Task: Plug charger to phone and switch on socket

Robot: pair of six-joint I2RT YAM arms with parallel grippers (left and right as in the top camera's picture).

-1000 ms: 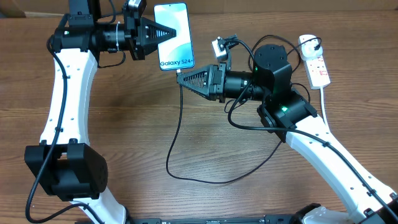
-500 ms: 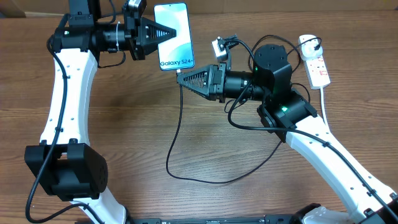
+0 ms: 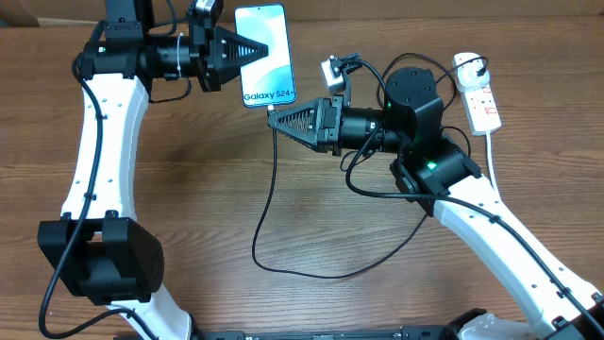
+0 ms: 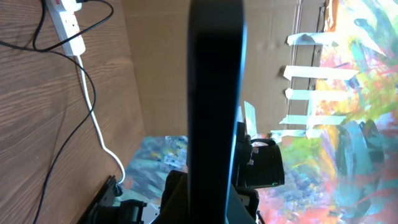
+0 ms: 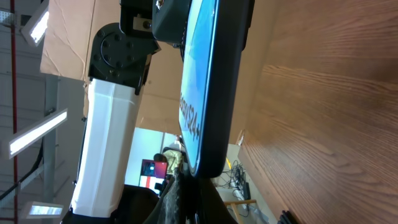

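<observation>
So the left gripper is clamped shut on the phone, grabbing it by its left long edge near the top of the table. The screen faces up at the overhead camera and you can read "Galaxy S24+" along the bottom. In the left wrist view the phone is just a black slab seen edge-on, running straight up the middle of the picture between that gripper's own fingers. The right gripper comes in from the right and sits just below the phone's bottom edge, pinched closed on the connector end of the charger - the tip is right up against the bottom of the phone. In the right wrist view the phone fills the middle with its blue screen turned left, and the fingertips meet at its lower end. Honestly I can't tell whether the connector is actually seated in the port or only touching it. From the right gripper the thin black cable drops down the table, loops round near the front and swings back up to the right, passing under the right arm. The socket lies well apart from both grippers at the far right of the table, with a black plug in its top end and its white cord trailing down - the switch is too small to read.
</observation>
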